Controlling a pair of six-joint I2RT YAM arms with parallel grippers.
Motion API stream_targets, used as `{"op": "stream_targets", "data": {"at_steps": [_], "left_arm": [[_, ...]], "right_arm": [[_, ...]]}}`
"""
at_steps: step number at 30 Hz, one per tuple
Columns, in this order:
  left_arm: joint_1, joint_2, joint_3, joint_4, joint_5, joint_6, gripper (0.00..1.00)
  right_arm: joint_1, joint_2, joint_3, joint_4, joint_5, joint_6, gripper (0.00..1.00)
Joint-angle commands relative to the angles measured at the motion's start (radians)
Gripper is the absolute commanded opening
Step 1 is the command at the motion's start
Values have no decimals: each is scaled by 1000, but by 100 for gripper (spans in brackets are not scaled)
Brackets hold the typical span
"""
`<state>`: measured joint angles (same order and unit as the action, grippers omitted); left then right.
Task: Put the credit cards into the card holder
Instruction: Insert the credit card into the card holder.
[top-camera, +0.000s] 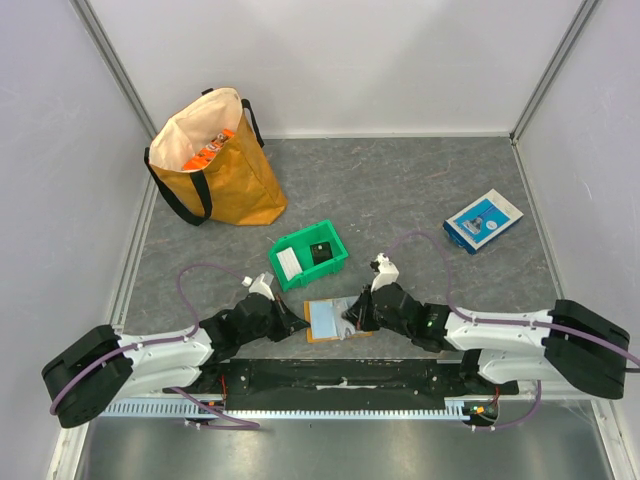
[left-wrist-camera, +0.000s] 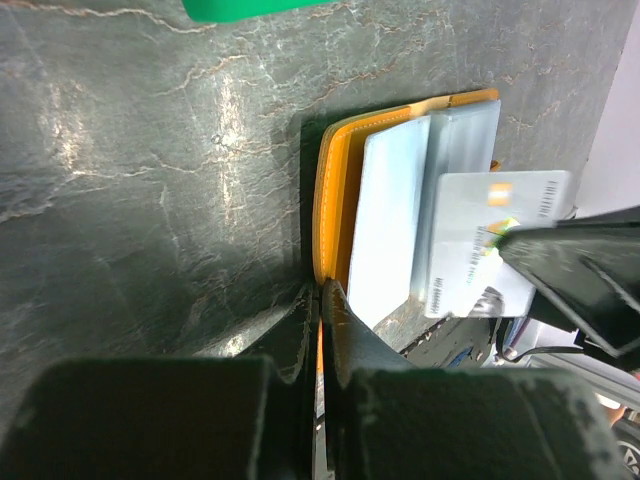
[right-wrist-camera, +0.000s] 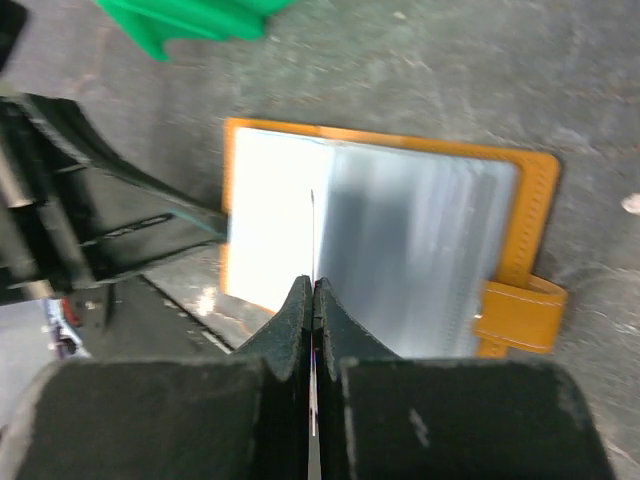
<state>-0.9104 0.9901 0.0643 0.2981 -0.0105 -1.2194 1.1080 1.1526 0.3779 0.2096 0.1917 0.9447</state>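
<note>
- Top view: the card holder (top-camera: 328, 320) lies open on the tabletop (top-camera: 400, 190) near the front edge, between your two arms.
- The left fingers (top-camera: 293, 322) are at its left edge and the right fingers (top-camera: 352, 314) are over its right side.
- The green bin (top-camera: 320, 275) sits just behind it with more credit cards (top-camera: 290, 263) inside. The tote bag (top-camera: 215, 165) is back left and the blue-and-white box (top-camera: 483, 220) is off to the right.
- Left wrist: your left fingers are closed tight, pinching the holder's orange edge.
- A light card (left-wrist-camera: 490, 235) hangs tilted over the open holder, with the right fingers gripping its far end.
- Right wrist: your right fingers are clamped on that card, seen edge-on above the holder's inner pockets. The snap tab (right-wrist-camera: 522, 315) lies flat at the right.
</note>
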Motion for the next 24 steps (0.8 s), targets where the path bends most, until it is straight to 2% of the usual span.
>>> {"op": "stream_targets", "data": {"at_steps": [1, 14, 24], "left_arm": [[-4, 1, -50, -62, -34, 15, 2], [-4, 12, -44, -57, -26, 26, 2], [-4, 24, -44, -42, -25, 27, 2]], "right_arm": [[0, 53, -30, 99, 57, 45, 0], [0, 189, -89, 218, 137, 92, 0], [3, 260, -91, 283, 66, 98, 0]]}}
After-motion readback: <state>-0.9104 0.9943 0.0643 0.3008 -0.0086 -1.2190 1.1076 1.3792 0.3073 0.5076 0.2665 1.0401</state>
